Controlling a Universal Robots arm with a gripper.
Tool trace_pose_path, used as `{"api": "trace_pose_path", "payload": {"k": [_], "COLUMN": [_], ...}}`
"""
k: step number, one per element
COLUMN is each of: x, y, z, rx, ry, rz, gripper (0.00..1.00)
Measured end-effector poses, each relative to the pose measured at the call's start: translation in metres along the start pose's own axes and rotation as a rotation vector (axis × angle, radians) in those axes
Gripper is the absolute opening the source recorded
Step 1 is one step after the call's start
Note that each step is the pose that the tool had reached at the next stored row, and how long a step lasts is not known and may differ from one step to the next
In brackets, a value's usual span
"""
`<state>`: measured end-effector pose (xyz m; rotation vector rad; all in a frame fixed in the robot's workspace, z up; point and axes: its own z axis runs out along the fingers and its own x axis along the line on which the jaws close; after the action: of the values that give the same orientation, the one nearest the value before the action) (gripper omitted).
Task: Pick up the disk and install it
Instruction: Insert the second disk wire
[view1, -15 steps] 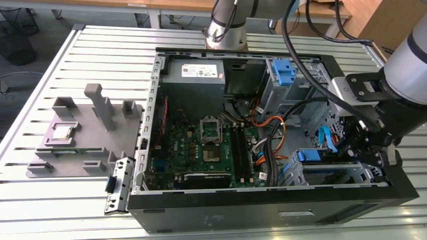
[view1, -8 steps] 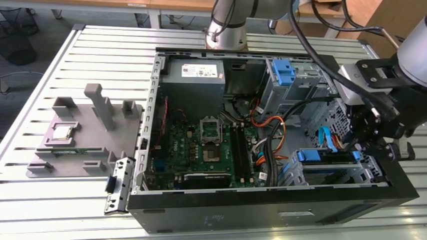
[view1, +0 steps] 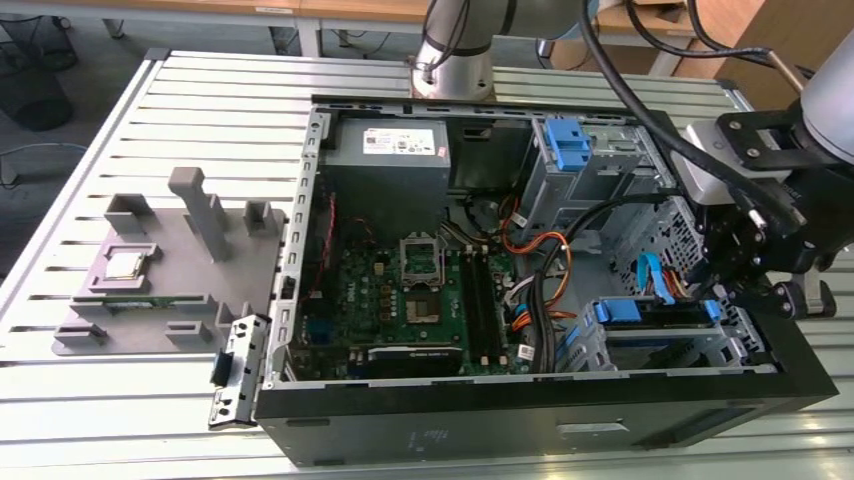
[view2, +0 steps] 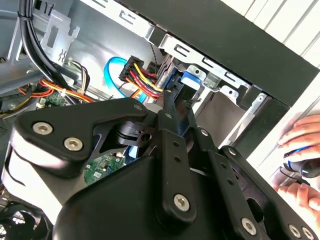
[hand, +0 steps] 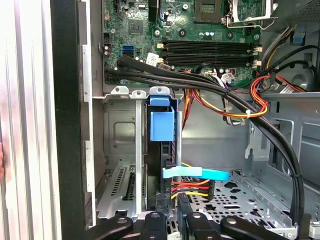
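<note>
Case: an open black computer case (view1: 534, 420) lies on its side on the slatted table (view1: 200, 110), toward the table's edge at the exterior view's right.
Inside the case: a green motherboard (view1: 400, 300), a grey power supply (view1: 390, 150) at the far end, and bundles of red, orange and yellow wires (view1: 541, 260).
Upper bay: a metal cage at the case's far corner holds a lone blue bracket (view1: 567, 145).
Lower bay: a metal drive cage (hand: 122, 165) at the case's near corner, on the exterior view's right — the disk (view1: 650, 312) sits in it, its blue carrier tabs showing at both ends.
Disk, close up: in the first wrist view it stands edge-on in the cage slot, its blue end tab (hand: 162, 126) toward the motherboard, and a light-blue flat cable (hand: 196, 173) and coloured power wires reach its other end.
Gripper: it (view1: 747, 265) hangs over the lower bay; in the first wrist view its black fingers (hand: 183, 210) lie close together by the disk's cabled end — whether they grip anything I cannot tell.
Fixture: a grey holder (view1: 160, 270) near the table's opposite edge carries a small square silver chip (view1: 124, 264).
Person: two hands hold a dark device away from the case's outer wall.
</note>
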<state>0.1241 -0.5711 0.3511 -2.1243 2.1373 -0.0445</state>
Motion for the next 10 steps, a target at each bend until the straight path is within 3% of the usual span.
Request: {"api": "trace_pose_path", "payload": {"k": [1, 2, 4, 6, 7, 10], "x": [0.0000, 0.0000, 0.0001, 0.0001, 0.0001, 0.0001], "y": [0.0000, 0.0000, -0.0001, -0.0001, -0.0002, -0.0001], "z": [0.0000, 0.0001, 0.0006, 0.0011, 0.0012, 0.0011], "rx": [-0.0016, -0.0097, -0.0322, -0.0611, -0.0688, -0.0707], "ry": [0.0001, 0.0002, 0.0005, 0.0008, 0.0006, 0.0007], "rz": [0.000, 0.001, 0.002, 0.004, 0.005, 0.005], "gripper": [0.23, 0.23, 0.23, 0.23, 0.23, 0.23]}}
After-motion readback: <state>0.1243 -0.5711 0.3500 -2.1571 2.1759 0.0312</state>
